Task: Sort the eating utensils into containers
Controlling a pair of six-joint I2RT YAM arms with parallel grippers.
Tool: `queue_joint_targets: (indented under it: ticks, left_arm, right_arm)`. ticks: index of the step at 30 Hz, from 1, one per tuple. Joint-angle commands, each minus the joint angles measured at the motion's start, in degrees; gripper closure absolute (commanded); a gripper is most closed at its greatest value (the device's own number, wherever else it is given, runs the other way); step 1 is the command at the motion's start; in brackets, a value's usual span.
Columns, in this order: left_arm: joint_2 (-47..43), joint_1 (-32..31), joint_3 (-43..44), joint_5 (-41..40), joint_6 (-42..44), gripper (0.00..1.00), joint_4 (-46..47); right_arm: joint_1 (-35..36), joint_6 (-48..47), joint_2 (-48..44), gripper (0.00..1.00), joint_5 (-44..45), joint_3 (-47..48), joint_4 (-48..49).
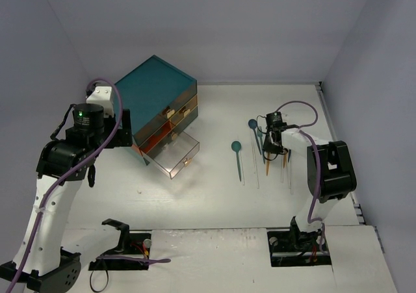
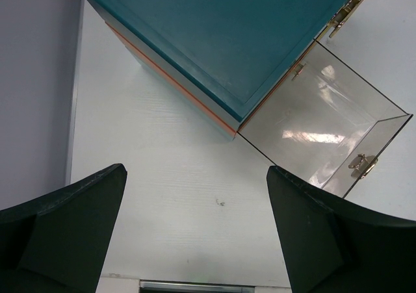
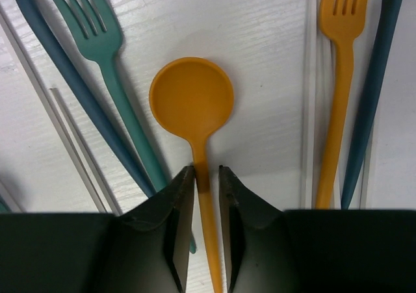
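**A:** From above, where are the utensils lying?

**B:** They're lying in a row on the table [image 1: 208, 202], right of the teal chest [image 1: 156, 85], which is showing one clear drawer [image 1: 174, 153] pulled out. The right claw [image 1: 275, 151] is reaching down among them. A teal spoon [image 1: 236, 151] is lying apart, nearer the drawer.

**A:** And the left wrist view?

**B:** The left claw [image 2: 196, 171] is hovering wide open and empty over bare table, beside the chest's corner and that drawer.

**A:** The right wrist?

**B:** Its fingers are straddling the orange spoon [image 3: 191, 98] at the handle, just below the bowl. They're only a sliver apart and not visibly pinching. I'd centre on the handle, squeeze firmly and lift straight up.

**A:** What's crowding it?

**B:** A teal fork [image 3: 97, 39] and a blue handle [image 3: 71, 91] are lying just beside one finger. A clear utensil [image 3: 311, 78] and an orange fork [image 3: 343, 20] are sitting on the other side. A skewed lift could drag them.
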Motion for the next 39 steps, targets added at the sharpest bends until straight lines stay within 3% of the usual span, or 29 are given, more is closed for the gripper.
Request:
queue_joint_targets:
  ticks: [1,6,11,17,24,29,39]
  left_arm:
    - [0.07,0.3,0.06,0.37,0.23,0.12,1.97]
    - [-0.23,0.3,0.26,0.41,0.23,0.12,1.88]
    - [-0.14,0.3,0.96,1.42,-0.1,0.12,1.87]
    - [0.41,0.3,1.7,1.95,-0.75,0.12,1.97]
    - [0.76,0.3,1.86,3.14,-0.97,0.12,1.97]
    - [0.56,0.3,1.95,3.91,-1.25,0.13,1.89]
    - [-0.58,0.3,0.55,4.8,-1.26,0.12,1.71]
  right_arm:
    - [-0.47,-1.25,-0.52,0.84,1.66,-1.12,1.29]
    - [-0.44,-2.64,-4.34,1.0,2.62,-1.17,1.04]
    - [1.92,-6.63,-13.53,1.0,1.04,2.49,-0.26]
    - [14.03,-7.58,-21.23,1.0,-1.56,15.96,-1.14]
    - [31.26,-5.76,-12.11,1.0,-0.81,32.03,-0.73]
    - [38.51,-1.61,-3.25,1.0,4.03,40.57,0.71]
    - [45.22,10.82,6.46,1.0,11.88,41.35,3.39]
